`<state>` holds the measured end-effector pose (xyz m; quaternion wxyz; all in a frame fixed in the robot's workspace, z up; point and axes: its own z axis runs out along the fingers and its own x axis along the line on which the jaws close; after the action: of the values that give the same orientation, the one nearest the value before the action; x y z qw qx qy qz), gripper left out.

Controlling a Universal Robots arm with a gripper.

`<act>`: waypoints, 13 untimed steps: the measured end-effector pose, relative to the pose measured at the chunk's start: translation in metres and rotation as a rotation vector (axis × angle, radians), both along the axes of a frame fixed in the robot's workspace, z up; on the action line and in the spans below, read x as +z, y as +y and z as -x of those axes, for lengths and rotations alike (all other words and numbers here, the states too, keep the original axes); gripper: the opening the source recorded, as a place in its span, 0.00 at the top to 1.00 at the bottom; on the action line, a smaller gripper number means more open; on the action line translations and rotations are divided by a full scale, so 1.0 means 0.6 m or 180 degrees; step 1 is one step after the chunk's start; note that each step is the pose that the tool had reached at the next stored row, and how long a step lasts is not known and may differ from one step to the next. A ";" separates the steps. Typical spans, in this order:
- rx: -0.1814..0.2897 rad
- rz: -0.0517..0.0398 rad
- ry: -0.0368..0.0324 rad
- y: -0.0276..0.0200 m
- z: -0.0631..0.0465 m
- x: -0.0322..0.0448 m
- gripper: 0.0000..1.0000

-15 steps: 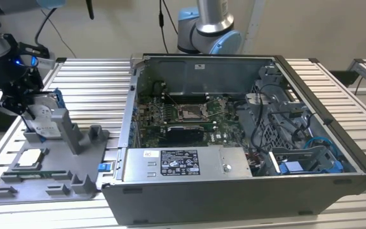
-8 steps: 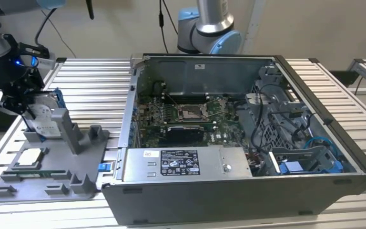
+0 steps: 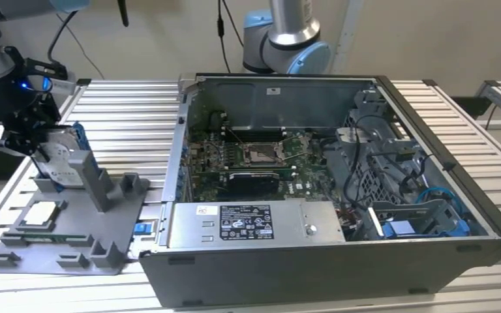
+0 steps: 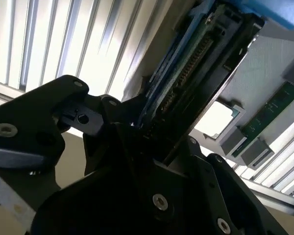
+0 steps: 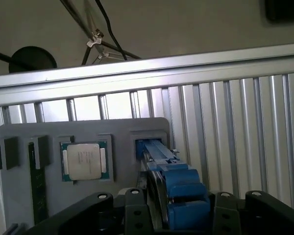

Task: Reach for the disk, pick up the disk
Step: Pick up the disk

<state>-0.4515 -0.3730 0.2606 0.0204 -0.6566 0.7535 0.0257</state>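
The ribbed aluminium table [image 3: 128, 98] bears a grey plastic fixture plate [image 3: 120, 215]; upright in that plate's slot stands the silver, blue-framed disk [image 3: 59, 151]; my black tool [image 3: 34, 134] clamps its faces; grasp step, I judge; lifting calls for a straight draw.

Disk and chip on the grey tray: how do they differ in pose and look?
The disk stands on edge in the tray; the chip lies flat in it. The disk has a blue frame; the chip has a green rim. The gripper is at the disk, not the chip. Both have silver faces.
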 end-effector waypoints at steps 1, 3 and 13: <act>0.0000 0.0000 -0.0001 0.0000 0.000 0.001 1.00; 0.0000 0.0000 0.0000 -0.0001 0.000 0.004 1.00; 0.0001 0.0004 0.0001 -0.0002 0.000 0.009 1.00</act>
<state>-0.4515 -0.3731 0.2660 0.0199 -0.6567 0.7535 0.0253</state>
